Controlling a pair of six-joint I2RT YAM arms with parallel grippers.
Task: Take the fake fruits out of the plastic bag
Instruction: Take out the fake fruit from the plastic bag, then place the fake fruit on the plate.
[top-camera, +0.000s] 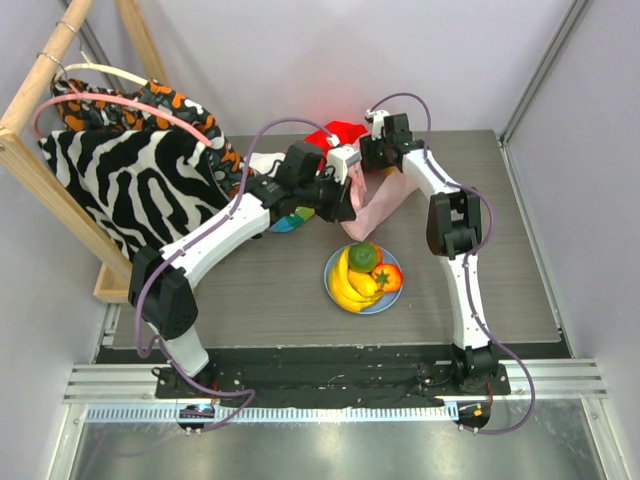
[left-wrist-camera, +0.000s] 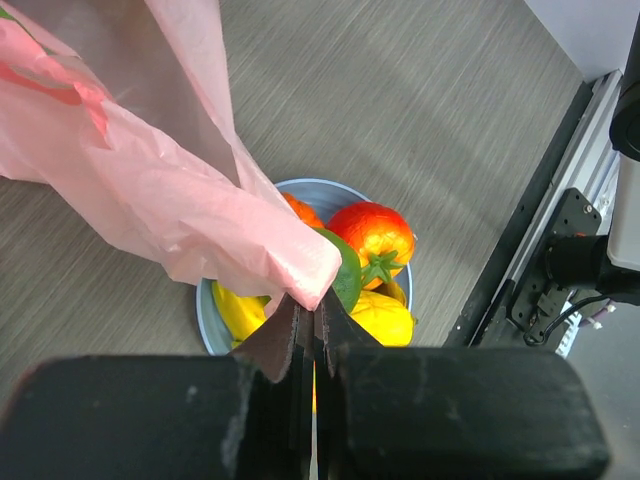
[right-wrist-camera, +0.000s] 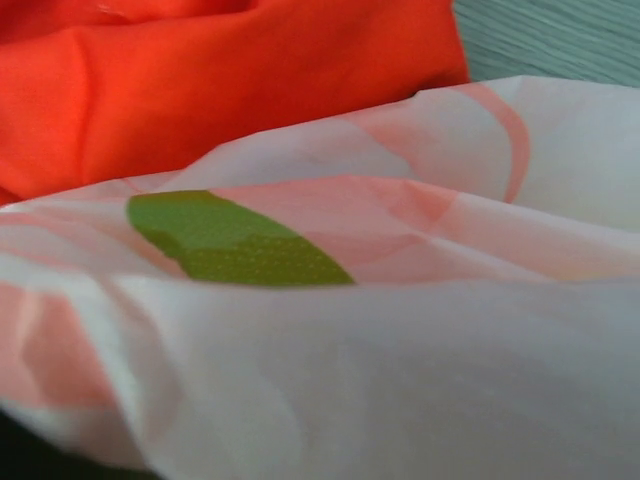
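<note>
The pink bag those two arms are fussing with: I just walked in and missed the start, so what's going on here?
The left hand is pinched shut on a corner of the pink plastic bag. The right hand is at the bag's far end, beside the red cloth; its grip cannot be made out. A banana bunch, a green fruit and an orange-red fruit sit on the light-blue plate, and the bag hangs limp with a yellow-orange fruit showing by the right hand.

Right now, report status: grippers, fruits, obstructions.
Left gripper shut on plastic bag. Right gripper at bag, jaws hidden. Some fake fruits on plate, still fruit in bag. Red cloth behind bag, not in the way.
</note>
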